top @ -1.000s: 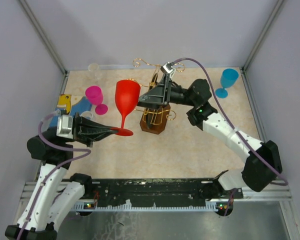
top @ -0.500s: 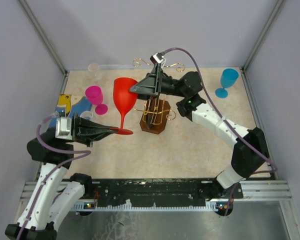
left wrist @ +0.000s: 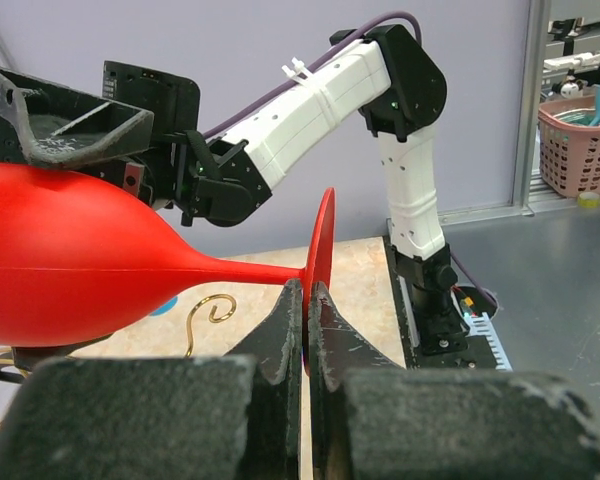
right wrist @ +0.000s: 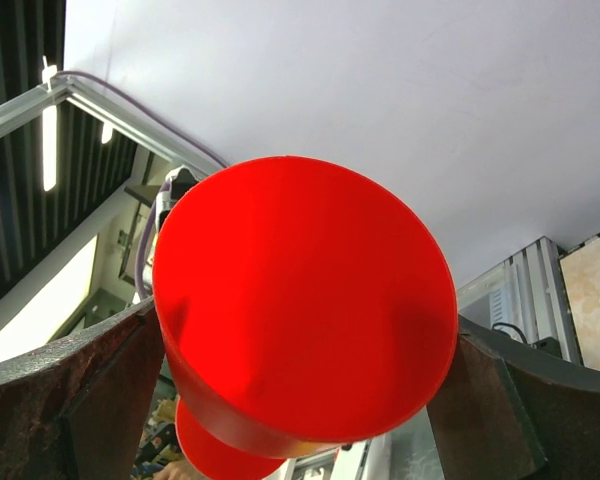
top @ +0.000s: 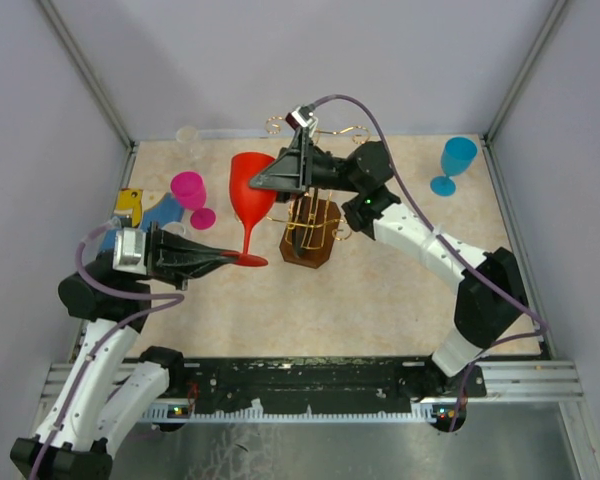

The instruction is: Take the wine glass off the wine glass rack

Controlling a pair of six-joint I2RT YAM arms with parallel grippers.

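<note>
Wine glass (left wrist: 80, 260), red, in the air just left of rack (top: 302, 255), foot rim pinched tight by left gripper (left wrist: 305, 320); right gripper (right wrist: 305, 350) straddles bowl, can't tell if squeezing. Best: firm pinch, steady bowl, draw away from wire arms without snagging

Red glass (top: 252, 192) sits just left of the rack (top: 309, 238). Left gripper (top: 238, 261) pinches its foot; right gripper (top: 257, 184) is at its bowl. Pink glass (top: 189, 190) left, blue glass (top: 457, 160) far right.
</note>
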